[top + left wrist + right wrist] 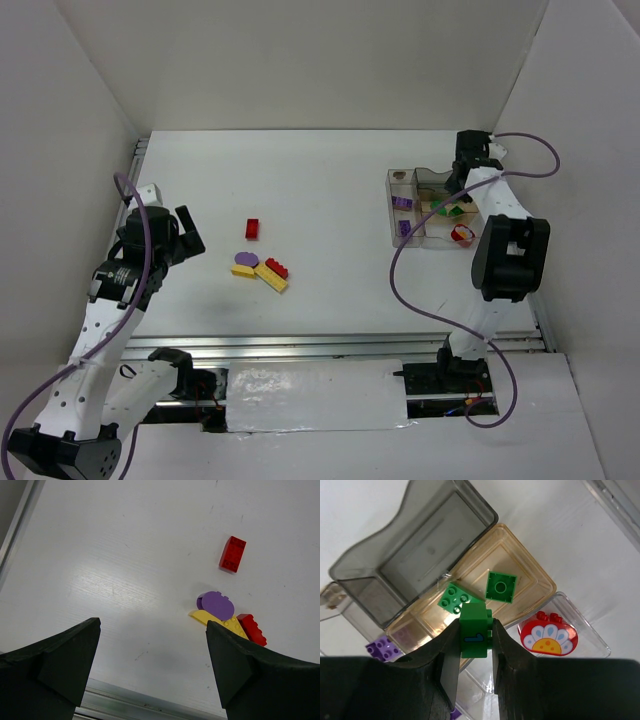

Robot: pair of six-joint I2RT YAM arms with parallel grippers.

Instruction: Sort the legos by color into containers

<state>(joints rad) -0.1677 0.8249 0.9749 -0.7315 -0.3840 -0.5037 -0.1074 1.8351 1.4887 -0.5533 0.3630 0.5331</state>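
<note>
We see a white table [330, 180] boxed in by plain white walls [300, 60]. The containers [392, 205] hold two purple legos [403, 202], two green legos [500, 586] in the amber compartment, and one red rounded piece [548, 636] in a clear compartment beside it. Well off the containers, toward the left arm, lie five more: two red bricks [252, 228], two yellow pieces [270, 279] and one purple disc [246, 260].

Only the right wrist view shows the right gripper [475, 635] pinching a green brick [473, 615] just above the containers' amber compartment. The left wrist view shows the left gripper [151, 625] with its fingers wide apart, farther from the containers than the loose pieces.
</note>
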